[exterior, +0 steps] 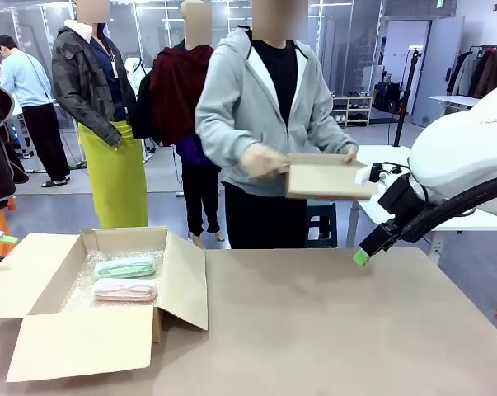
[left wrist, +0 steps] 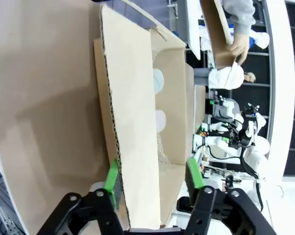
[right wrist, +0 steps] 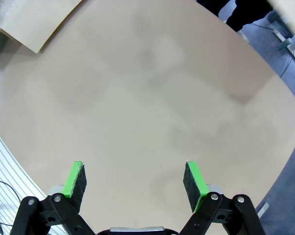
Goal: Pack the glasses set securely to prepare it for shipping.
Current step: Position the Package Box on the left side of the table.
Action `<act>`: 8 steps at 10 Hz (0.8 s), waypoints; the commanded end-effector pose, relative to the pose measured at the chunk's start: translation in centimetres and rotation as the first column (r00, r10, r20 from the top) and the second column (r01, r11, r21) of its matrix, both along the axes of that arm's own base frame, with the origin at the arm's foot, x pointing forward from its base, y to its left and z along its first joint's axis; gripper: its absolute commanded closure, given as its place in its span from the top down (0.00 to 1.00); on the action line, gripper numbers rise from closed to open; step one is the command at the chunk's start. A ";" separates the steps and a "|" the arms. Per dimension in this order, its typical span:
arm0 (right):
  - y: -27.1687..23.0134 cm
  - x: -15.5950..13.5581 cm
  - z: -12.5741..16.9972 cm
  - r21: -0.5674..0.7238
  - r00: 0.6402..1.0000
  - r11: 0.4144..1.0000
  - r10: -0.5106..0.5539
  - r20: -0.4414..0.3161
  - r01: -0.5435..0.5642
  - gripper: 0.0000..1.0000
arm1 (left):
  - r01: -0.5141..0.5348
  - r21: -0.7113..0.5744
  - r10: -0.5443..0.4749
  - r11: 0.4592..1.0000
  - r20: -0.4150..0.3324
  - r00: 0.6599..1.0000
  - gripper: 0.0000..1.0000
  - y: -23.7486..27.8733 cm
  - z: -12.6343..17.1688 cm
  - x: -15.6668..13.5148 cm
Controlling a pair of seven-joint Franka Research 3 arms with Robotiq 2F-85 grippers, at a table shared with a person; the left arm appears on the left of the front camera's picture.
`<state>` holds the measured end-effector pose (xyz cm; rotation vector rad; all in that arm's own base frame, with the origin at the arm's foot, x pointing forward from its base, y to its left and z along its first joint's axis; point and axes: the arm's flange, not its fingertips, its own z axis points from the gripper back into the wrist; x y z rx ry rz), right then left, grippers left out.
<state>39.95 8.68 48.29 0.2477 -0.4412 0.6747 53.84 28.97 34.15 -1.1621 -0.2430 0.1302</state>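
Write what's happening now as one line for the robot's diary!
mint green case and pale pink case: in cardboard box on bubble wrap | left hand: open, astride a box flap | right hand: open, empty, over table

Green-padded fingers (right wrist: 193,178) spread wide above bare tan table (right wrist: 152,98).

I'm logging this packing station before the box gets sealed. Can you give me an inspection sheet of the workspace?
Surface: tan table, bare apart from the box.
Job's things: mint green case and pale pink case side by side on bubble wrap inside the open cardboard box.
Clutter: nothing seen.
Grippers: left gripper open, fingers either side of a box flap; right gripper open, empty, above the table.
Cables: black hose along the right arm.
Surroundings: person holding another cardboard box; others behind.
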 end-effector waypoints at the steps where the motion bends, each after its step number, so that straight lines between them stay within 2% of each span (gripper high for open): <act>1: 0.3 0.0 0.2 -0.004 1.000 1.000 -0.011 -0.014 0.011 1.00 | -0.050 0.078 0.051 0.996 -0.006 0.999 1.00 -0.1 0.8 -1.6; 2: 0.3 0.0 0.2 -0.004 1.000 1.000 -0.011 -0.014 0.011 1.00 | -0.069 0.090 0.068 0.994 0.007 0.998 0.93 0.3 1.3 -1.9; 3: 0.3 0.0 0.2 -0.004 1.000 1.000 -0.011 -0.014 0.011 1.00 | -0.076 0.086 0.075 0.993 0.021 0.997 1.00 0.7 1.5 -2.1; 4: 0.3 0.0 0.2 -0.004 1.000 1.000 -0.011 -0.014 0.011 1.00 | -0.078 0.079 0.075 0.994 0.030 0.997 1.00 0.8 1.5 -2.1; 5: 0.3 0.0 0.2 -0.004 1.000 1.000 -0.011 -0.014 0.011 1.00 | -0.061 0.064 0.059 0.996 0.022 0.998 1.00 1.2 1.6 -0.9; 8: 0.3 0.0 0.2 -0.004 1.000 1.000 -0.011 -0.014 0.011 1.00 | -0.061 0.064 0.059 0.996 0.022 0.998 1.00 1.2 1.6 -0.9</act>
